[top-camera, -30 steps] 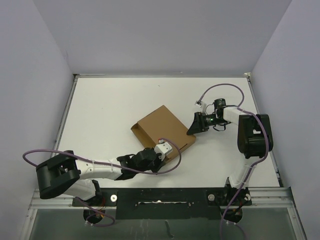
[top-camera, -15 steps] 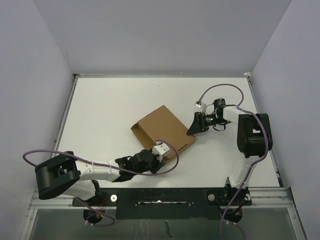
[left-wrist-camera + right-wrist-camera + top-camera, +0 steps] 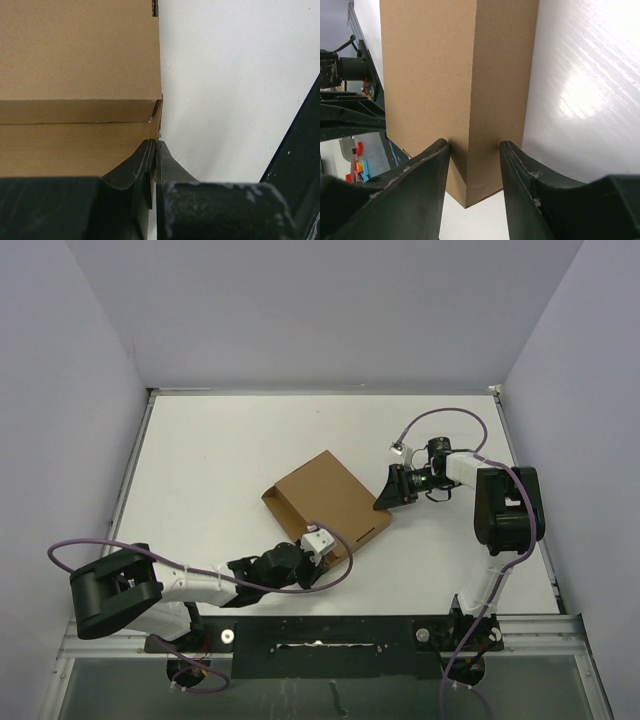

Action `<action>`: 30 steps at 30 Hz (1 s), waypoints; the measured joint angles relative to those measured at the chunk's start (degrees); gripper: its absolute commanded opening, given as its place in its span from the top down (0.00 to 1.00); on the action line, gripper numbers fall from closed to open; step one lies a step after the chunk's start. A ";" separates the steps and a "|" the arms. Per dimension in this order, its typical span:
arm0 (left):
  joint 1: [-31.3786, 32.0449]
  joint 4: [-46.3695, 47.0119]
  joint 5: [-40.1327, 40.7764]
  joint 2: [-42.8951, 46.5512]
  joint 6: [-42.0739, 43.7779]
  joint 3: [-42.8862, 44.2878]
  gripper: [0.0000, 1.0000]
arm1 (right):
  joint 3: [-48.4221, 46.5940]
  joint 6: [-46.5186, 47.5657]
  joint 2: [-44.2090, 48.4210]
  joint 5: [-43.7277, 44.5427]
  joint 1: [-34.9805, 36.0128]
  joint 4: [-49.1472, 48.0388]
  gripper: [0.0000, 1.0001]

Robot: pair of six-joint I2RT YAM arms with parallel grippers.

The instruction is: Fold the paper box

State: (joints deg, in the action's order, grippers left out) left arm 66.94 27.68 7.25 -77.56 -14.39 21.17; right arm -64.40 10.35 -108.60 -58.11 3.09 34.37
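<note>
The paper box (image 3: 325, 495) is a shallow brown carton, its left side still open, lying at an angle on the white table (image 3: 210, 455). My right gripper (image 3: 383, 498) holds its right corner. In the right wrist view that gripper (image 3: 474, 145) straddles the box (image 3: 430, 70), one finger (image 3: 427, 167) against each of two adjoining faces. My left gripper (image 3: 328, 556) sits at the box's near edge. In the left wrist view its jaws (image 3: 155, 143) are pressed together, tips touching the lower corner of the box (image 3: 75, 60). A thin cardboard edge shows between them.
A black rail (image 3: 320, 635) runs along the near table edge, also visible at the right of the left wrist view (image 3: 300, 150). Purple cables (image 3: 345, 540) loop off both arms. Pale walls close in the table on three sides.
My left arm has drawn back slightly toward the near left, its shut tips still at the box's near edge. The right jaws have narrowed a little onto the corner. The box has stayed in place.
</note>
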 measured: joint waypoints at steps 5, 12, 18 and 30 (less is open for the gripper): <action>-0.09 2.10 -0.15 0.00 -0.02 -1.20 1.00 | -0.02 0.00 -0.02 0.00 0.00 0.02 0.57; -0.28 3.96 -0.26 -0.02 -0.04 -2.25 1.00 | -0.52 -0.20 -0.81 -0.46 -0.02 0.46 0.57; -0.35 6.27 -0.42 -0.13 -0.04 -3.48 1.00 | -0.52 -0.20 -0.85 -0.48 -0.02 0.48 0.57; -0.57 13.66 -1.03 -1.95 0.02 -6.29 1.00 | -0.63 -0.22 -0.92 -0.48 0.00 0.61 0.58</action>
State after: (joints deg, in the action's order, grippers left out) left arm 66.37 41.34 6.22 -79.50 -14.37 14.87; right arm -65.04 10.13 -109.51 -58.59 3.09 34.98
